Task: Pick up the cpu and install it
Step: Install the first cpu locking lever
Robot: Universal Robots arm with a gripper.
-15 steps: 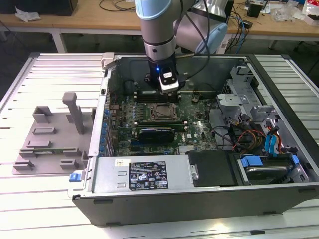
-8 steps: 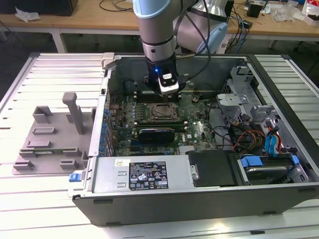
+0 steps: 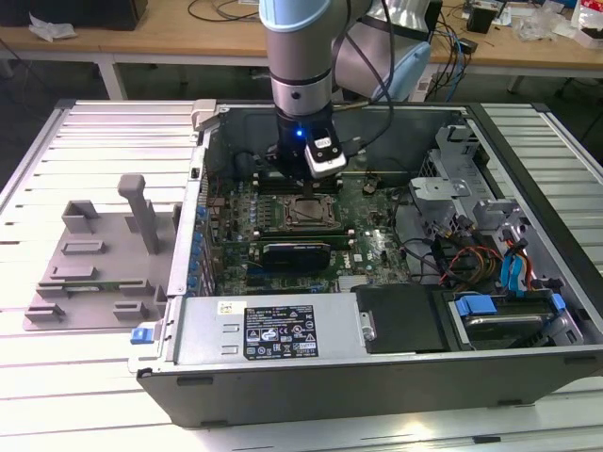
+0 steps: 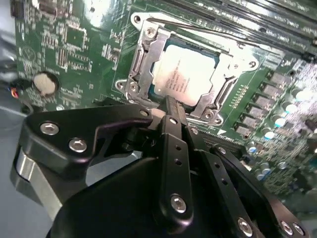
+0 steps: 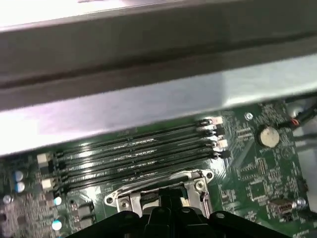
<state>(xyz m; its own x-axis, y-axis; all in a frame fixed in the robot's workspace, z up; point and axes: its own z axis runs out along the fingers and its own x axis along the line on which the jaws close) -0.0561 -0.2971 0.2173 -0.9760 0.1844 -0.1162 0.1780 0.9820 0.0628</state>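
One chip, one socket, and they are together: the cpu [image 4: 184,75] sits flat inside the socket [image 4: 148,59] on the motherboard [image 4: 79,49], its silver top showing square within the metal frame in the second wrist view. The gripper [image 4: 170,105] hangs right over the near edge of that socket, its dark fingers drawn together to a narrow tip that holds nothing, and that tip points at the chip's rim; whether it touches the chip I cannot tell. In the exterior view the arm [image 3: 300,56] reaches straight down into the open case [image 3: 396,367], with the socket just in front of it. By my reading the placing step is at its end, the chip seated rather than carried. The frame around it looks open, so what is left calls for a clean lift clear without nudging the chip, and the chip must lie level.
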